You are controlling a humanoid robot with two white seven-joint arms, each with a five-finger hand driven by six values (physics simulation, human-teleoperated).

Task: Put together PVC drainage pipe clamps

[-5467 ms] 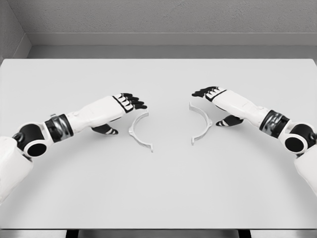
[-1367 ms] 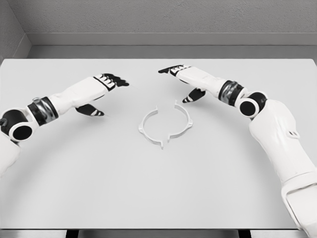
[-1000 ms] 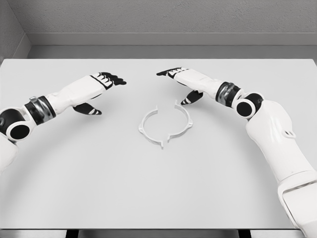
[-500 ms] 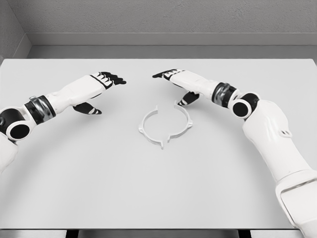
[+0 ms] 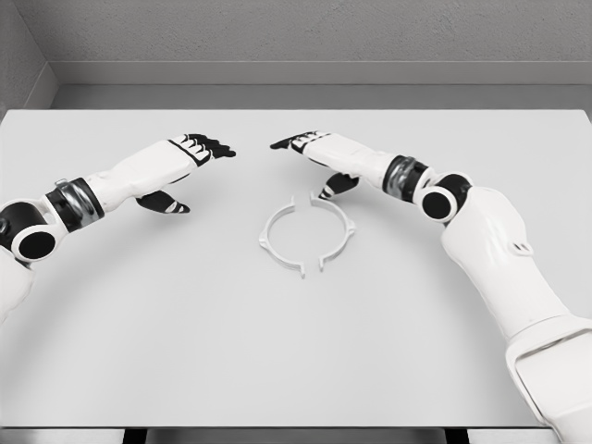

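Two white half-ring clamp pieces lie on the table facing each other, forming a near circle. The left half (image 5: 274,236) and the right half (image 5: 340,231) almost meet at the far and near ends, with small gaps. My left hand (image 5: 205,148) hovers to the upper left of the ring, fingers relaxed and holding nothing. My right hand (image 5: 298,143) reaches in above the ring's far end, fingers stretched out flat; its thumb (image 5: 331,188) hangs close to the top of the right half.
The white table (image 5: 296,351) spreads wide around the ring. A grey wall runs behind its far edge (image 5: 296,109). My right forearm (image 5: 407,178) crosses the space right of the ring.
The two halves, far apart at first, now sit together as a ring. Over the last second my right hand slid left above the ring's far end. The left hand stayed still.
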